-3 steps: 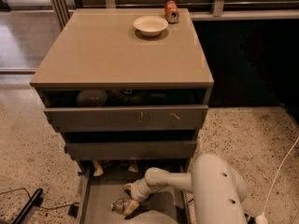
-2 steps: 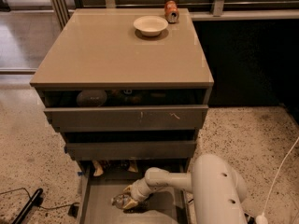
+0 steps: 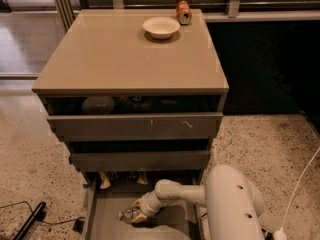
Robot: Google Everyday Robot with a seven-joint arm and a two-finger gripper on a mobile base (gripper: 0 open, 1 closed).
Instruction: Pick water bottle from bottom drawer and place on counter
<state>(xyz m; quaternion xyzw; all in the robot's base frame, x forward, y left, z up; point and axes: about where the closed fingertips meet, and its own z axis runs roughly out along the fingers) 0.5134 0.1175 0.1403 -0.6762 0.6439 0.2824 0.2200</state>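
The water bottle [image 3: 126, 215], small, clear and crinkled, lies on the grey floor of the pulled-out bottom drawer [image 3: 107, 224]. My gripper [image 3: 135, 213] is down inside that drawer, reaching left from the white arm [image 3: 175, 194], and its tip is right at the bottle's right end, touching or around it. The counter [image 3: 120, 54] is the broad tan top of the cabinet, well above the gripper.
A white bowl [image 3: 161, 27] and an orange-red soda can [image 3: 183, 12] stand at the counter's back edge. Two shallower drawers [image 3: 135, 126] are partly open above the bottom one. Small items [image 3: 105, 180] lie at the drawer's back. A black cable [image 3: 30, 219] runs on the floor at left.
The gripper has closed on the bottle at its tip within the bottom drawer. Everything else is unchanged.
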